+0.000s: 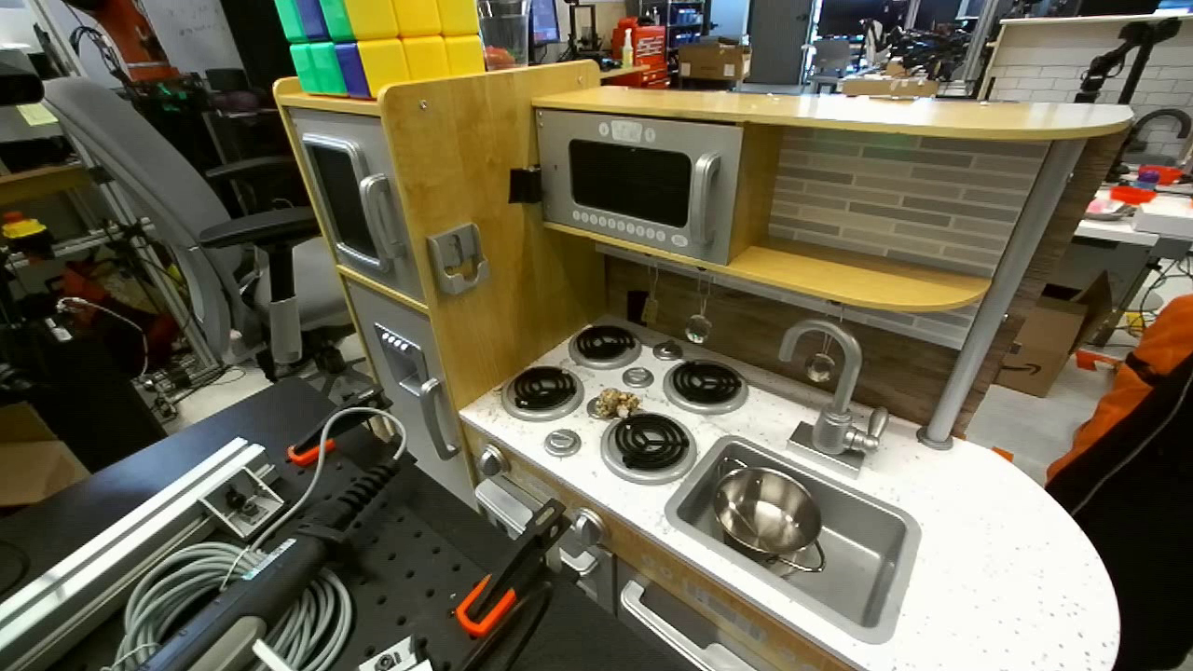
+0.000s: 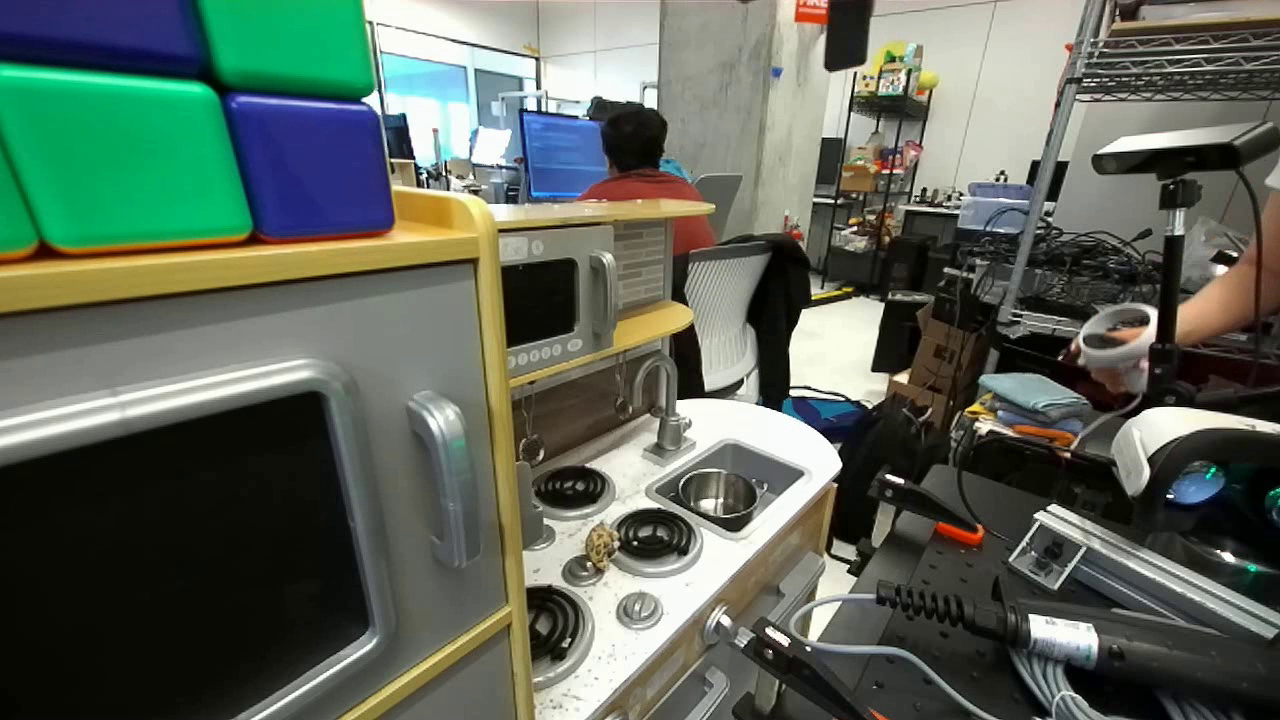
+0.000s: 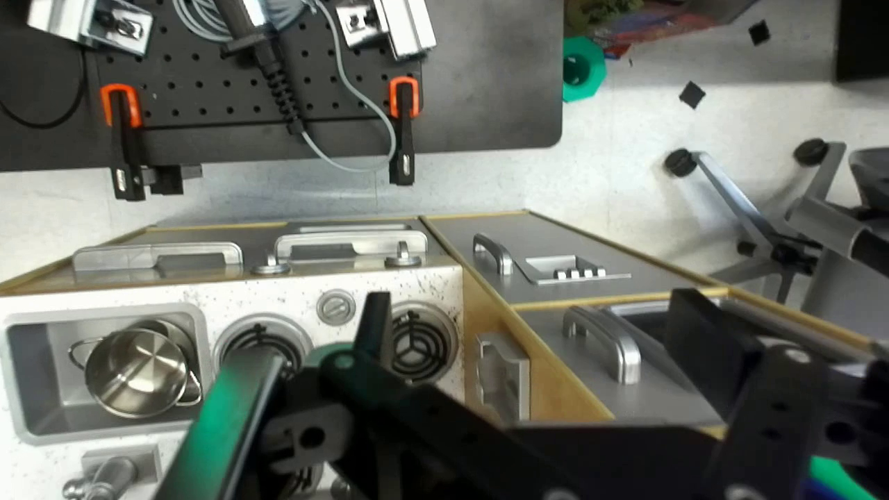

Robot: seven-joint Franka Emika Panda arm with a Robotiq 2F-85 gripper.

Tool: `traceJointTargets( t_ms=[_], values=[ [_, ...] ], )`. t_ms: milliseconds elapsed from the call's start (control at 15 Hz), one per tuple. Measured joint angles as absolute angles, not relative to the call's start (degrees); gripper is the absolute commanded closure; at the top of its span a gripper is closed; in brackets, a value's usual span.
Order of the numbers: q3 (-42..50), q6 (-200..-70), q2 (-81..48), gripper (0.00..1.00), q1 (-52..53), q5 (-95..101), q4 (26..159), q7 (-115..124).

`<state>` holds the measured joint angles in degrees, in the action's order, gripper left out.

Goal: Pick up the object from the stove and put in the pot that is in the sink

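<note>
Mottled lump: the object to be moved, tan and brown, too small for its exact kind to be told; in both exterior views it sits on the cooktop, on or against a round knob (which of these cannot be told), just beside the coil burner nearest the sink. It does not show in the wrist view.

Gripper: seen in the wrist view alone; fingers spread wide, nothing held. The gap frames the wooden side of the refrigerator cabinet. Its own linkage probably screens the lump from the camera.

Stainless pot: stands mouth up in the sink, toward the cooktop end; only bare metal shows inside.

Gooseneck faucet: rises behind the sink, apart from the pot.

Pickup at the cooktop: not yet done; the lump lies free, and the task is judged to be at its outset.

Drop at the pot: not yet done; the pot already stands where the task wants it.

Steps left, by judgement: bring the gripper down over the lump, grasp, lift, carry toward the sink, release above the pot's mouth.
</note>
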<state>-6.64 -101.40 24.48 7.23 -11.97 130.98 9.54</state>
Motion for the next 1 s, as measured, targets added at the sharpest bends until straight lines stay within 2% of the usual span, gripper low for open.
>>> traceJointTargets(
  t_ms=[400, 733, 1000],
  values=[
    [-7.08, -126.92, 20.99, 0.00, 5.12, -12.99, 142.91, 19.25],
    [-6.98, -150.53, 10.63, 0.00, 2.26, -12.98, 153.33, 25.02],
    [-5.21, -168.47, -0.59, 0.00, 0.88, -13.10, 155.68, 27.41]
  ],
)
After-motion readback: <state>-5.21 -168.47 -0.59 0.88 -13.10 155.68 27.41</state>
